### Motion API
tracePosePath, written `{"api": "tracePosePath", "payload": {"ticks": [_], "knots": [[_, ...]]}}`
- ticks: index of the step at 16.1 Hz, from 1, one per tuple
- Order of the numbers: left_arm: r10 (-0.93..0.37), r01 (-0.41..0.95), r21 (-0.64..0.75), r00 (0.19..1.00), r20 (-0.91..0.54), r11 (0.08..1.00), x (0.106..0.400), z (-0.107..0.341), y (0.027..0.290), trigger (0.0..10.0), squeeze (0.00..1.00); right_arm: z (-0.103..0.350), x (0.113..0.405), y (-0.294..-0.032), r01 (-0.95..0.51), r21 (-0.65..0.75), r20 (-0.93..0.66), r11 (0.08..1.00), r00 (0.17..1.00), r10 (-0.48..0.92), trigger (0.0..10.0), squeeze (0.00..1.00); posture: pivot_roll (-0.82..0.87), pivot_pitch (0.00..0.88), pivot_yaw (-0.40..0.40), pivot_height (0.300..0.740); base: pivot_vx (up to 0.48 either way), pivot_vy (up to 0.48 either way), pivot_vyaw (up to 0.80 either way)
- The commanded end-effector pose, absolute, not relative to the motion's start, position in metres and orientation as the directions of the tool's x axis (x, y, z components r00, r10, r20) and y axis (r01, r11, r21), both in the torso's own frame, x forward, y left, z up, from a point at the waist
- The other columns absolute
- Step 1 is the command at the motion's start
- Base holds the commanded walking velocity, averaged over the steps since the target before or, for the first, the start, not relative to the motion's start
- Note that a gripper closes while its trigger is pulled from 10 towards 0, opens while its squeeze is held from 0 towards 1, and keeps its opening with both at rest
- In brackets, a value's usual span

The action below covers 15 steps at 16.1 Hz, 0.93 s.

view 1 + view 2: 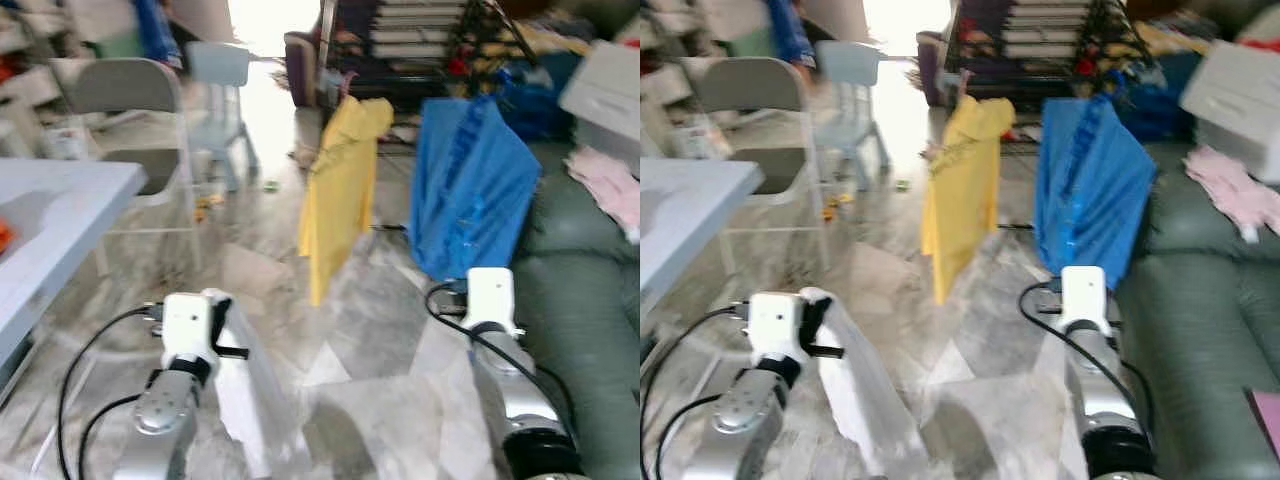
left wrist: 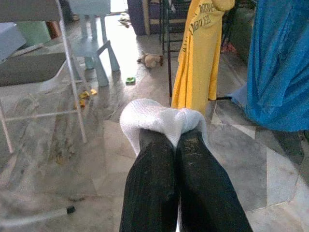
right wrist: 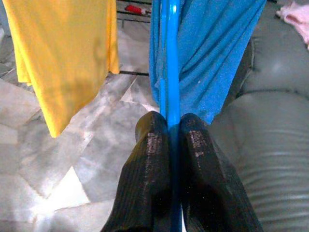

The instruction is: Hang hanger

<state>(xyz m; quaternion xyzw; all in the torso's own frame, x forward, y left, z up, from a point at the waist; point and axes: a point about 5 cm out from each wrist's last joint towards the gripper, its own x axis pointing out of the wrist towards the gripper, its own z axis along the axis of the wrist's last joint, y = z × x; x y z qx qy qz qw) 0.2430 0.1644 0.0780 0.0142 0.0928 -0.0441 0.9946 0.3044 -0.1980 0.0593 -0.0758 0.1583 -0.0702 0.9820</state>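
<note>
— Holding what? The right gripper [image 3: 169, 140] pinches the blue hanger [image 3: 170, 58] in front of the blue shirt [image 1: 470, 190] beside the sofa [image 1: 580, 330]; the left gripper [image 2: 175, 145] clamps white cloth [image 2: 154, 118].
— Keep the hanger level; aim its hook for the rack [image 1: 400, 40].

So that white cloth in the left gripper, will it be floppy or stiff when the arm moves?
Probably floppy: the white cloth hangs limp from the left gripper, bunched over the fingertips. It looks light, so it will likely sway. Pinched at one spot, it could slip.
</note>
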Motion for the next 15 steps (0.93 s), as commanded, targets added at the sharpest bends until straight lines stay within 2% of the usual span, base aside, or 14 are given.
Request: {"api": "tracePosePath", "payload": {"ticks": [1, 7, 10, 15], "knots": [[-0.111, 0.115, 0.018, 0.984, -0.141, 0.993, 0.2478, 0.0895, 0.16, 10.0, 0.0, 0.0639, 0.3056, -0.203, 0.134, -0.17, -0.287, 0.976, 0.941, -0.179, 10.0, 0.0, -0.03, 0.0, 0.023, 0.74, 0.0, 0.48, -0.8], [-0.123, 0.128, 0.025, 0.982, -0.142, 0.991, 0.2475, 0.0905, 0.1581, 10.0, 0.0, 0.0626, 0.3062, -0.1999, 0.131, -0.164, -0.29, 0.978, 0.941, -0.175, 10.0, 0.0, -0.03, 0.0, 0.026, 0.74, 0.0, 0.48, -0.76], [-0.14, 0.146, 0.035, 0.981, -0.137, 0.989, 0.2487, 0.0924, 0.1549, 10.0, 0.0, 0.0627, 0.307, -0.1985, 0.127, -0.165, -0.288, 0.978, 0.942, -0.171, 10.0, 0.0, -0.02, 0.0, 0.025, 0.74, 0.0, 0.48, 0.0], [-0.18, 0.189, 0.069, 0.975, -0.127, 0.979, 0.2478, 0.0944, 0.1506, 10.0, 0.0, 0.0612, 0.3062, -0.1956, 0.124, -0.171, -0.289, 0.977, 0.942, -0.17, 10.0, 0.0, -0.03, 0.0, 0.036, 0.74, 0.0, 0.0, 0.0]]}}
